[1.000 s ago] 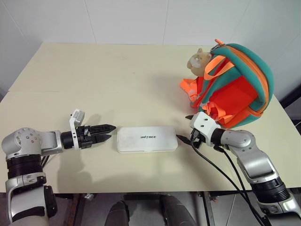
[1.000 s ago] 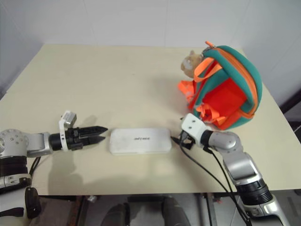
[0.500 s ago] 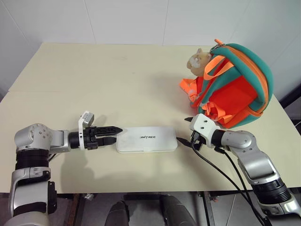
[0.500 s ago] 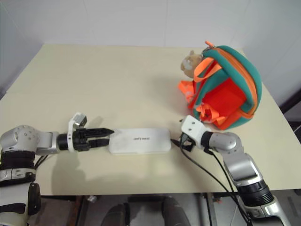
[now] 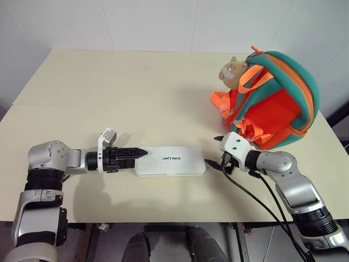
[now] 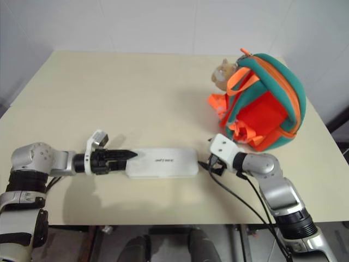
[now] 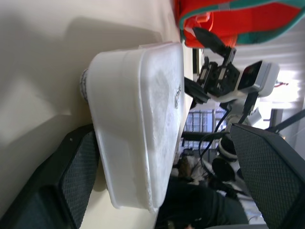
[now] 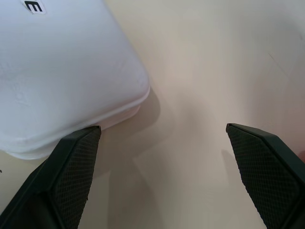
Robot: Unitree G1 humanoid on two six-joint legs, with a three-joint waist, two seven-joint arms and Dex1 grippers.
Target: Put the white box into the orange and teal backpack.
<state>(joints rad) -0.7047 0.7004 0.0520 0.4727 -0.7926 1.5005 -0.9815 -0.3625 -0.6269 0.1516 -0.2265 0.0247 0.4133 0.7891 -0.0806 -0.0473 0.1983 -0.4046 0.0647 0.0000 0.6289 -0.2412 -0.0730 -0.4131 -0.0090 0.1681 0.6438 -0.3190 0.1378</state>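
Note:
The white box [image 5: 170, 160] lies flat near the table's front edge, lettering up. My left gripper [image 5: 143, 152] is open at the box's left end; in the left wrist view that end of the box [image 7: 138, 119] sits between its spread fingers [image 7: 78, 179]. My right gripper [image 5: 214, 151] is open just off the box's right end, and the box's corner [image 8: 62, 71] lies beside one of its fingers [image 8: 71, 171]. The orange and teal backpack [image 5: 278, 103] stands at the right rear, its orange panel facing me, behind the right gripper.
A tan plush toy [image 5: 232, 70] hangs at the backpack's upper left, with orange straps [image 5: 221, 102] spilling onto the cream table [image 5: 136, 93]. Black cables [image 5: 256, 202] run from the right wrist over the table's front edge. White walls stand behind the table.
My left gripper has moved right along the table, from clear of the box to having its fingertips at the box's left end. The right arm, box and backpack have stayed put.

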